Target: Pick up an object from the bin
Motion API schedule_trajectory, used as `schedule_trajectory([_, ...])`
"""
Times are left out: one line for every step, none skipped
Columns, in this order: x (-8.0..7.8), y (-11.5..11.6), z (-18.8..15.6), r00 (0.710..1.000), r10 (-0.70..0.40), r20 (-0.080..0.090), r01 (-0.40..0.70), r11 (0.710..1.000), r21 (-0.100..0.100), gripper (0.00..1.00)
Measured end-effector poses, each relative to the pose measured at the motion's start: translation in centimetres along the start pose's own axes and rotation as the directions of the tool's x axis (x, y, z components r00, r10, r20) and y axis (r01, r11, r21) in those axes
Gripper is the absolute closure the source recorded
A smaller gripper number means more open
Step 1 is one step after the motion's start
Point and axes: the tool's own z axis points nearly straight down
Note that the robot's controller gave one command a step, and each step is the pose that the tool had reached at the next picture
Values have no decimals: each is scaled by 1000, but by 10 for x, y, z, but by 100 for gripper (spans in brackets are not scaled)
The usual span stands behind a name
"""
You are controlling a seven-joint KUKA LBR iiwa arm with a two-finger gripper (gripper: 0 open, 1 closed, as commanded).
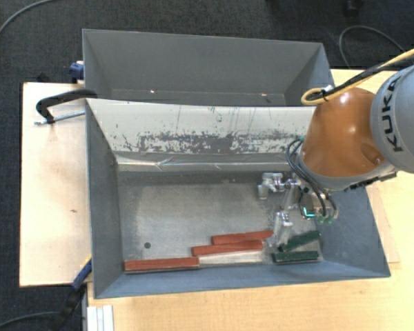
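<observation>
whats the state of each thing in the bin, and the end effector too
end effector: lowered into the near right corner of the bin, close beside the dark green blocks
two dark green blocks: lying on the floor by the near wall, not lifted
long red-brown bar: flat along the near wall
middle red-brown bar: flat, just behind it
far red-brown bar: flat, its end nearest the end effector

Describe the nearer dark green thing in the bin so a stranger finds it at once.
Start at the grey bin and follow its floor to the lower right corner of the view, right by the gripper. There, at the right end of a row of long red-brown strips, lie two dark green pieces side by side. It is the nearer one, and shorter than the strips.
</observation>
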Motion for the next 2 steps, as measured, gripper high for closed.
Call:
schedule_trajectory([13, 14, 65, 999, -55, 0, 55, 999, 0, 0])
schedule_trajectory([11, 13, 61, 998, -55, 8, 55, 999, 1, 100])
